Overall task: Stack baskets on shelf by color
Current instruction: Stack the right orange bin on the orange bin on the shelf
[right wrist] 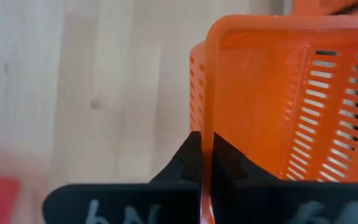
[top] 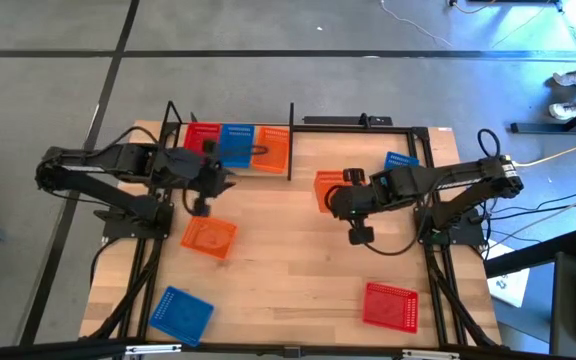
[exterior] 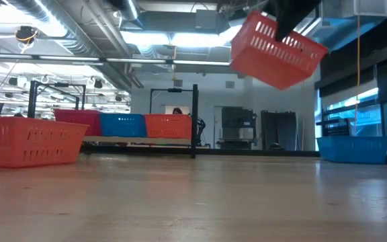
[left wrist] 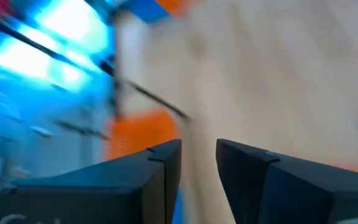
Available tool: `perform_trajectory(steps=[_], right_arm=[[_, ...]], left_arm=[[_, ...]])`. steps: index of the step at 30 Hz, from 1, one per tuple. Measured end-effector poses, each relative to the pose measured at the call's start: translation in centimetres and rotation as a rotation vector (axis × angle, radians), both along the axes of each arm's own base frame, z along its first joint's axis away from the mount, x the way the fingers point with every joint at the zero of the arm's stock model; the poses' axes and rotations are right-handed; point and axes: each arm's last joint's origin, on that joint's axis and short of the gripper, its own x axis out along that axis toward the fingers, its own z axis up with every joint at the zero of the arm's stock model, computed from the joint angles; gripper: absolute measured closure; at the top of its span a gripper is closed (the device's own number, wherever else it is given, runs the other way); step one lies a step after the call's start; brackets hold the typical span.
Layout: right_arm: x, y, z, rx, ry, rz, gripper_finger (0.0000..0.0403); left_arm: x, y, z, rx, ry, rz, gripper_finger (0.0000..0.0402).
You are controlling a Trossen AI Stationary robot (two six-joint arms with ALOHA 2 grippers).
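The shelf (top: 290, 140) stands at the table's far left and holds a red basket (top: 203, 138), a blue basket (top: 236, 143) and an orange basket (top: 273, 148) side by side on its board. My left gripper (left wrist: 197, 163) hovers open just in front of the shelf, with nothing between its fingers. My right gripper (right wrist: 207, 163) is shut on another orange basket (top: 326, 190), lifted above the table's middle right. This basket shows high and tilted in the low view (exterior: 277, 48). My right gripper pinches one wall of the orange basket at its rim (right wrist: 207, 134), one finger inside and one outside. The fingers come from above, slanting down. The basket is lifted clear of the table and hangs tilted below the fingers (exterior: 289, 27).
On the table lie a loose orange basket (top: 208, 237) at the middle left, a blue one (top: 180, 312) at the near left, a red one (top: 390, 305) at the near right and a blue one (top: 400, 160) at the far right. Bare wood lies in the middle.
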Motion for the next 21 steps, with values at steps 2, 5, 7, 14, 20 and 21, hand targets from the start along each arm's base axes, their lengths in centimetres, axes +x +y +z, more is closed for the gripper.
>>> perform_trajectory(steps=[2, 5, 7, 14, 20, 21], right_arm=[[-0.2, 0.1, 0.4, -0.063, 0.017, 0.064, 0.0402], [-0.3, 0.0, 1.0, -0.146, 0.019, 0.093, 0.0402], [-0.6, -0.2, 1.5, -0.201, 0.038, 0.119, 0.0402], [-0.3, -0.9, 3.1, -0.407, 0.176, 0.357, 0.0402], [0.7, -2.2, 2.8, -0.564, 0.336, 0.617, 0.0402], [0.9, -2.5, 2.6, -0.587, 0.363, 0.65, 0.0402]], left_arm=[[0.9, 0.0, 0.5, 0.074, -0.064, -0.011, 0.0307], [2.7, 0.0, 1.3, 0.112, -0.176, -0.022, 0.0307], [3.7, 0.3, 1.1, 0.106, -0.197, -0.001, 0.0307], [7.0, 2.0, 0.1, 0.139, -0.223, 0.059, 0.0307], [9.4, 3.2, -1.5, 0.133, -0.191, 0.029, 0.0307], [9.8, 3.4, -1.8, 0.144, -0.178, 0.003, 0.0307]])
